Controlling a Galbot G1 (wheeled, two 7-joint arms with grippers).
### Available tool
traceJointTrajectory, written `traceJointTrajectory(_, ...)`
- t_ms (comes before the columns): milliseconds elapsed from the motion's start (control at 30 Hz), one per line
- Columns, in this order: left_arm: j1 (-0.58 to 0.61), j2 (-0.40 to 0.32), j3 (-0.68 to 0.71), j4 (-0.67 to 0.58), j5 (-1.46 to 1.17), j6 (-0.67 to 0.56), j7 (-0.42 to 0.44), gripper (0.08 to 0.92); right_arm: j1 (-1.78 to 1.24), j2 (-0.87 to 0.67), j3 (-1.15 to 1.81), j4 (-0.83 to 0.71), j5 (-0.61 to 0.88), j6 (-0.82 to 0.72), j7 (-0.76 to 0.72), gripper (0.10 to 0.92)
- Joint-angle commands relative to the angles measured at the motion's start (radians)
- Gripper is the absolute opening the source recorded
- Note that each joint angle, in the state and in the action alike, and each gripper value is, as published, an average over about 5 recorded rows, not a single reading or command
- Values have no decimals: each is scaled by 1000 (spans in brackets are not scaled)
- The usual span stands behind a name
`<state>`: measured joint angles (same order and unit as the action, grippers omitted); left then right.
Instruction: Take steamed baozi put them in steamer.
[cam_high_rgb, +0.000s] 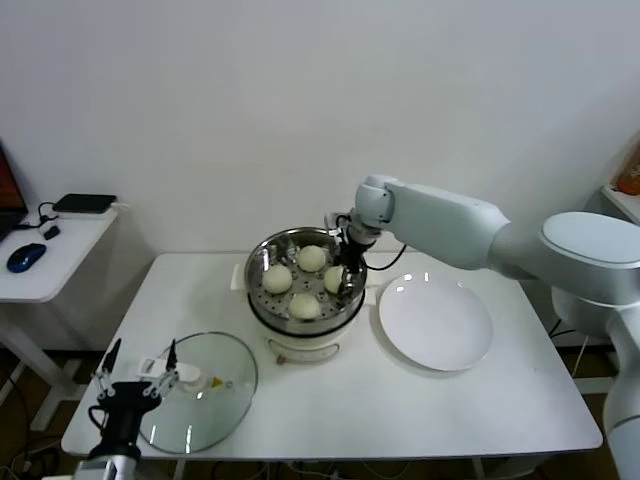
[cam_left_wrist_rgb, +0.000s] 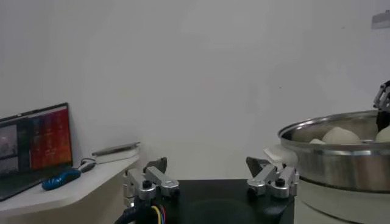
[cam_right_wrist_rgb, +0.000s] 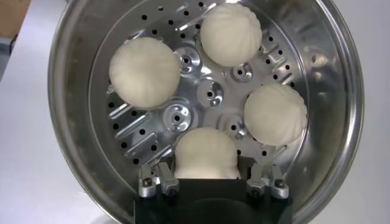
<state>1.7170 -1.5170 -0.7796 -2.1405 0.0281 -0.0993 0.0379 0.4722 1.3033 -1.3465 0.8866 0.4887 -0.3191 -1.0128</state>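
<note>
The steamer (cam_high_rgb: 300, 325) stands mid-table, a shiny steel pot on a white base. Four cream-white baozi lie on its perforated tray: three free ones (cam_right_wrist_rgb: 145, 72) (cam_right_wrist_rgb: 231, 35) (cam_right_wrist_rgb: 275, 114) and a fourth (cam_right_wrist_rgb: 205, 152) between my right gripper's fingers. My right gripper (cam_right_wrist_rgb: 206, 170) reaches down into the pot at its right side (cam_high_rgb: 345, 275), its fingers shut against that bun's sides; the bun sits low at the tray. My left gripper (cam_high_rgb: 140, 375) is open and empty at the table's front left, over the glass lid's edge; it also shows in the left wrist view (cam_left_wrist_rgb: 207, 164).
An empty white plate (cam_high_rgb: 435, 322) lies right of the steamer. The round glass lid (cam_high_rgb: 215, 400) lies flat at the front left. A side desk (cam_high_rgb: 55, 255) with a mouse and a device stands off to the left. The steamer's rim (cam_left_wrist_rgb: 329, 131) shows in the left wrist view.
</note>
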Motion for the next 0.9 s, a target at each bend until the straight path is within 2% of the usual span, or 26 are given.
traceJointTrajectory(33,-4,1,1,2,1,1,1,823,-12,3,9,-13,-12,3,-1,672)
traceJointTrajectory(267,-6,1,1,3,1,3,1,823,-1,-8,14,11,12,2,-7,807)
traceJointTrajectory(633,-5,3,4,0,6,4,1,823,101,-112,85,121,71,5,4,823)
traceJointTrajectory(900,0,0,12,-14,7,7,0,823,55,-254,308,226,66,16,140,823)
